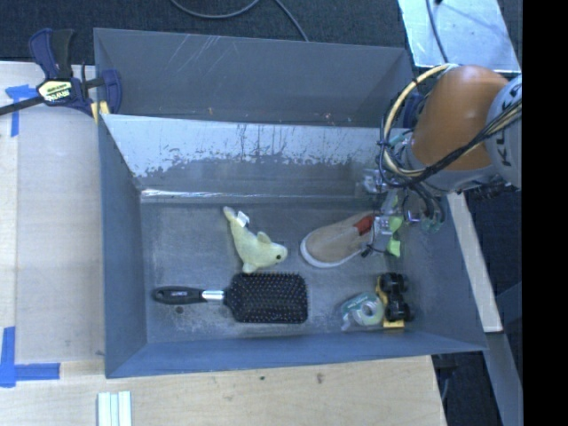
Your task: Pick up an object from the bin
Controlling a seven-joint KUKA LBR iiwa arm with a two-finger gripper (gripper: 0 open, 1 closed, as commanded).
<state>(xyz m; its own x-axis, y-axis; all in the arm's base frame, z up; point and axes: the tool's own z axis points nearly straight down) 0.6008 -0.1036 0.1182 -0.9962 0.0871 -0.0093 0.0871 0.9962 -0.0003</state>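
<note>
Tool [383, 229] observed low at the right end of the grey metal bin [266, 96], beneath the arm's orange cover [453, 114] and a tangle of cables, reaching in from the right. It stands at the right-hand end of a beige shoe [333, 245], which lies on its side on the bin floor, right of centre. Whether the tool touches that shoe or merely hangs just beside it cannot be told. Its state, wide or narrow, cannot be told either, as the wrist hardware and cabling mask the working end. No item can be confirmed as held. Other contents noted on the floor: a pale yellow plush toy [256, 248] near the middle, just left of the shoe; a black hairbrush [266, 298] in front of it, handle pointing left; a small black-and-yellow toy vehicle [393, 300] in the front right corner, near the tool; and a pale ring-shaped item [362, 311] touching or just beside that vehicle, its kind uncertain. Assessment: approach appears complete or nearly so, with the shoe the likeliest candidate by position alone. No lift is evident, since every item rests on the floor. Outstanding, in my judgement: secure a grip, raise the item clear of the bin.
</note>
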